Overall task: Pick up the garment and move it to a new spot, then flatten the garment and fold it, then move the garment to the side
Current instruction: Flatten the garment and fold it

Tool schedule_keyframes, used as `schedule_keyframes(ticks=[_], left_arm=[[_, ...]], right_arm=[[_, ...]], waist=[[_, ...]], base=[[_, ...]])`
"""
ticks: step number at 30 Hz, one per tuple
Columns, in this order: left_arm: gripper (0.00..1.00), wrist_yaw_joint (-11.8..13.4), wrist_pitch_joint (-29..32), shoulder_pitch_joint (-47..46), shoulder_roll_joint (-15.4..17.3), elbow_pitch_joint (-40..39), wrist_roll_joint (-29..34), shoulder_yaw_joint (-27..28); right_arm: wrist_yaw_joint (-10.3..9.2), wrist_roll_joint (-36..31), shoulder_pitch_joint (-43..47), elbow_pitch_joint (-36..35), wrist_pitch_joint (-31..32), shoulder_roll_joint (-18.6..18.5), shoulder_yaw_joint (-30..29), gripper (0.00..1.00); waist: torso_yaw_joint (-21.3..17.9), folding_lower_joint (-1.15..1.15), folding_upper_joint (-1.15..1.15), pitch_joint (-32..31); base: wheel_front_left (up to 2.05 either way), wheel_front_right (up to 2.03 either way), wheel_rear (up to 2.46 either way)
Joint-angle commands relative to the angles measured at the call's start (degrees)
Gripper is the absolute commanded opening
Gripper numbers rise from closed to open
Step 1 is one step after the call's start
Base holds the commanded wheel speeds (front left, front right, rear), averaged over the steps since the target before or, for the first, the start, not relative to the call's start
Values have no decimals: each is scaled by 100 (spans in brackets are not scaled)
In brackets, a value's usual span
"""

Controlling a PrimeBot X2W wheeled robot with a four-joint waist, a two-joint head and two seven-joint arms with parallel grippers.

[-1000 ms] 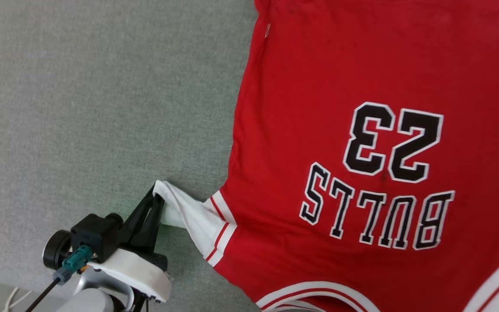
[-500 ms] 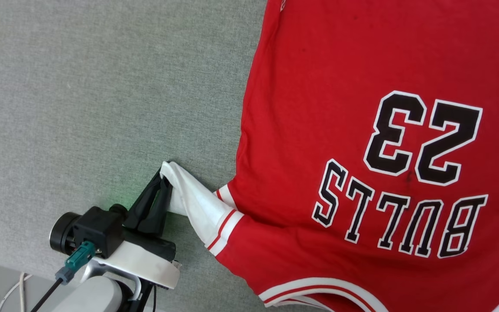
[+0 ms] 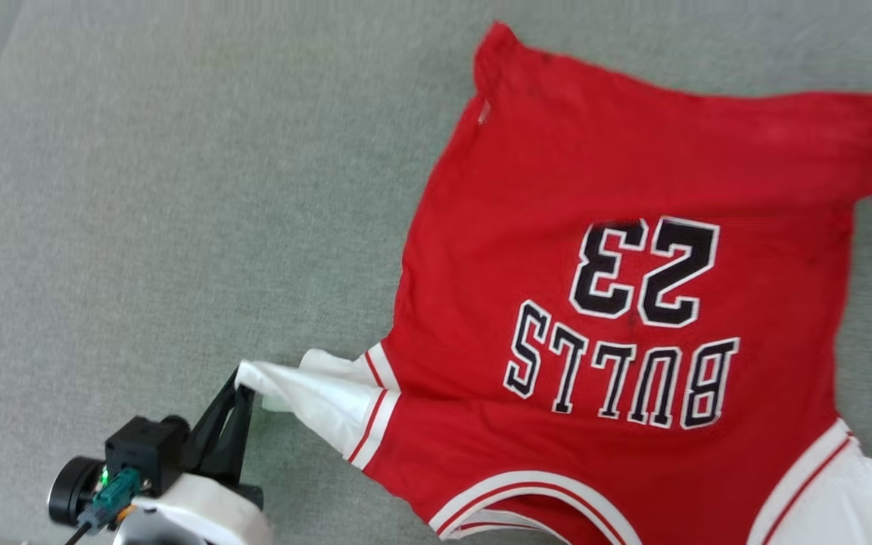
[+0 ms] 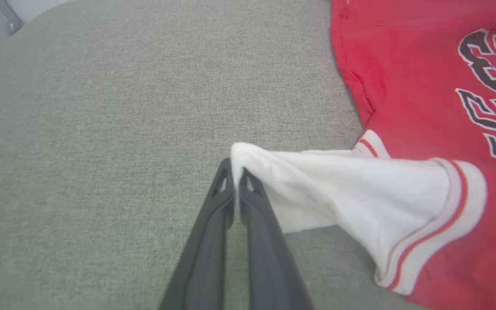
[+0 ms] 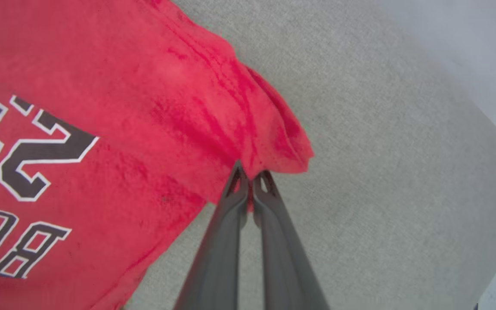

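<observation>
One garment (image 3: pixel 595 189) is counted, on one grey surface (image 3: pixel 141 227). Two white sleeves are counted on it: a first sleeve (image 3: pixel 315 393) and a second sleeve (image 3: pixel 852 492). Two lines of print are borne on its red face: one word of five letters and one number of two digits. Two claws are counted, the left claw (image 3: pixel 241 384) and the right claw (image 5: pixel 251 174), each made of two dark fingers. One teal plug (image 3: pixel 112 493) is seen by the left claw, and one pale tag (image 3: pixel 484 113) at the garment's edge.

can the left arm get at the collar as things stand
Likely yes, once free: the left gripper is shut on the sleeve, so it must let go first. The collar lies bare close by, with nothing over it.
</observation>
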Motion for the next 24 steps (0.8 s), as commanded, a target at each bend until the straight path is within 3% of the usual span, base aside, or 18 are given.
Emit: schedule_keyframes(ticks=[1, 5, 11, 12, 17, 24], left_arm=[[0, 42, 4, 73, 46, -4, -21, 29], [0, 120, 21, 307, 159, -45, -107, 83], [0, 224, 26, 581, 285, -114, -219, 192], [0, 254, 20, 706, 324, -110, -266, 235], [0, 265, 10, 794, 332, -129, -308, 287], [0, 219, 1, 785, 331, -131, -280, 308]], right_arm=[[-3, 45, 156, -88, -52, -111, 48, 0], [-3, 429, 992, -622, -533, -817, 145, 0], [-3, 864, 2551, -980, -1267, -1457, -46, 0], [-2, 985, 3381, -1094, -1507, -1601, -51, 0], [-3, 1134, 4627, -944, -1833, -1591, -180, 0], [-3, 1199, 5802, -693, -2071, -1159, -465, 0]], waist=[[-289, 0, 0, -384], [-494, 0, 0, -670], [-775, 0, 0, -909], [-910, 0, 0, -996], [-1039, 0, 0, -1067], [-1095, 0, 0, -979]], base=[[0, 0, 0], [0, 0, 0], [0, 0, 0], [0, 0, 0], [0, 0, 0], [0, 0, 0]])
